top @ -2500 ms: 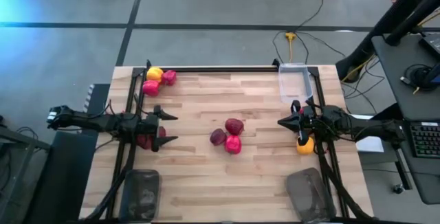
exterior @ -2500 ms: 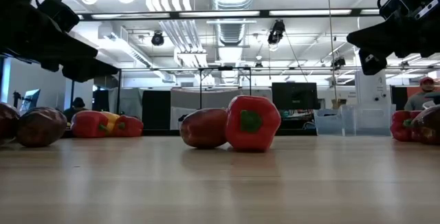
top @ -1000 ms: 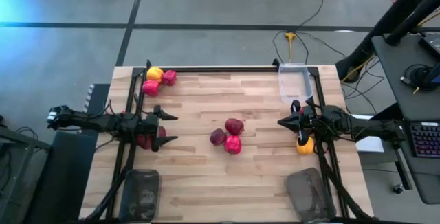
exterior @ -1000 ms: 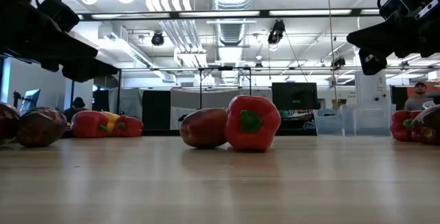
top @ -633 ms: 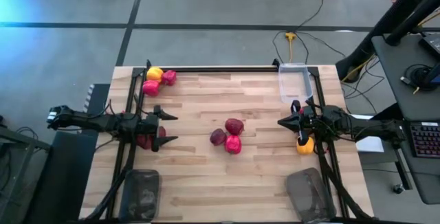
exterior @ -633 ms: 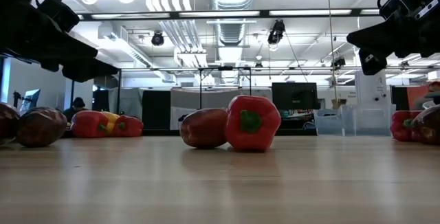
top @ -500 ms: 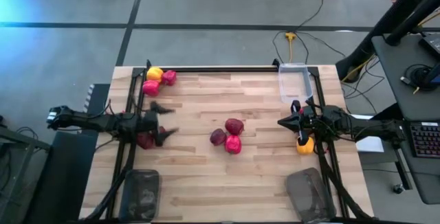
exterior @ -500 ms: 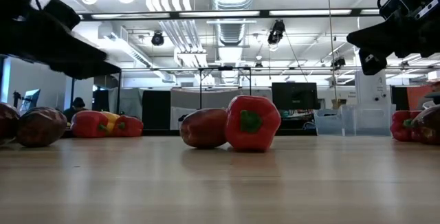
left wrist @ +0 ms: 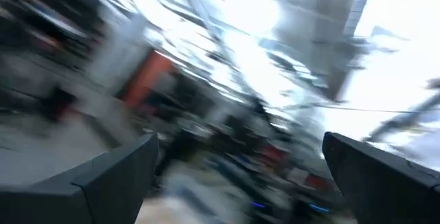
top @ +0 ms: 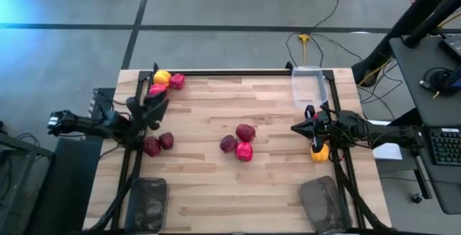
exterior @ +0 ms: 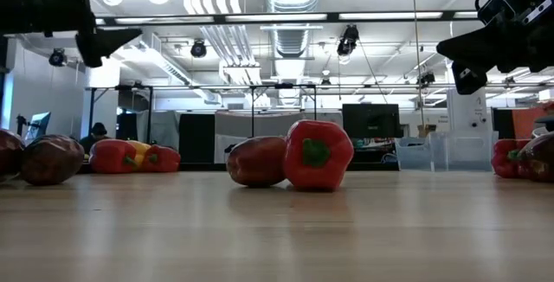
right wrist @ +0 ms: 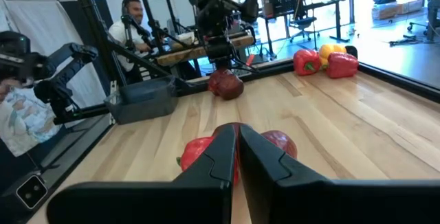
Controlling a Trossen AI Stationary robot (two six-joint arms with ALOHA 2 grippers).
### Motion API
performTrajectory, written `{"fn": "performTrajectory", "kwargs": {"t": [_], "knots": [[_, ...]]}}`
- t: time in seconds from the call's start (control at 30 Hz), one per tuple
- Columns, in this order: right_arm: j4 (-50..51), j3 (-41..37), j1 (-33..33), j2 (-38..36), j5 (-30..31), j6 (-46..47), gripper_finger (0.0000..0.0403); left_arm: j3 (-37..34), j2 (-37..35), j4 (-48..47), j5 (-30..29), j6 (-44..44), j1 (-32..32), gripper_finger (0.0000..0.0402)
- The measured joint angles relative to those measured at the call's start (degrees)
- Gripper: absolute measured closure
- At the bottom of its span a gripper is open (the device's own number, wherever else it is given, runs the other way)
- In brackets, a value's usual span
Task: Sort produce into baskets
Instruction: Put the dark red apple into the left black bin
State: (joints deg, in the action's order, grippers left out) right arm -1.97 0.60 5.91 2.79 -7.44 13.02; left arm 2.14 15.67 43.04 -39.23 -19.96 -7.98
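tabletop (top: 274,184): pale wood planks, carrying all the produce and three baskets; nothing looks sorted yet, so the task reads as at its start
baskets: two dark baskets at the near edge, the left dark basket (top: 147,205) and the right dark basket (top: 323,203); the clear basket (top: 308,87) sits at the far right corner; I can make out no produce in any of them
left gripper (top: 155,102): raised above the tabletop near the far-left corner, jaws spread wide and holding nothing; its wrist view is smeared by motion
right gripper (top: 297,128): hanging at the right side, jaws closed together and empty, pointed toward the middle of the tabletop
step in hand: my judgement is no reach for a pick yet, the left arm swinging its open gripper up and away from the produce
far-left cluster (top: 166,83): a yellow piece and two red-pink peppers bunched at the far-left corner, just beyond the open left jaws; not between them
two dark apples (top: 158,143): side by side on the left, nearer than the left gripper and clear of its jaws
middle group (top: 240,143): two dark red apples and a red-pink pepper touching, well apart from both grippers
orange piece (top: 319,152): lies beside the right arm, behind its closed jaws
next move: likely calls for lowering the open left jaws over one piece of the corner cluster without knocking its neighbours; then closing and carrying it to a basket
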Motion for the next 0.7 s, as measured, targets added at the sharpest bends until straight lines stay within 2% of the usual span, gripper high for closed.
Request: {"fn": "performTrajectory", "kwargs": {"t": [0.07, 0.17, 0.33, 0.43, 0.57, 0.63, 0.7], "knots": [[0.00, 0.00, 0.01, 0.00, 0.00, -0.01, 0.0390, 0.38, 1.40, 0.05, 5.74, -4.36, -0.01, 0.0008], [-0.01, 0.00, 0.00, -0.02, 0.00, -0.01, 0.0390, 0.71, 3.57, -0.06, 12.33, -5.05, -0.01, 0.0008], [-0.01, 0.00, 0.00, 0.00, 0.00, 0.01, 0.0390, 2.13, 8.50, -3.84, 12.52, -10.41, 0.01, 0.0008], [-0.01, 0.00, 0.00, 0.00, 0.00, 0.01, 0.0390, 5.85, 12.86, -12.92, 12.47, -9.14, 0.09, 0.0008], [0.01, 0.00, 0.00, 0.00, 0.00, 0.00, 0.0390, 15.04, 21.05, -25.43, 14.87, -2.11, 0.29, 0.0008], [-0.01, 0.00, 0.02, 0.00, 0.00, 0.01, 0.0390, 21.25, 25.21, -37.13, 14.39, -2.24, 0.28, 0.0008], [-0.01, 0.00, 0.00, 0.00, 0.00, -0.01, 0.0390, 27.73, 29.79, -52.42, 12.55, -6.93, 0.50, 0.0008]]}}
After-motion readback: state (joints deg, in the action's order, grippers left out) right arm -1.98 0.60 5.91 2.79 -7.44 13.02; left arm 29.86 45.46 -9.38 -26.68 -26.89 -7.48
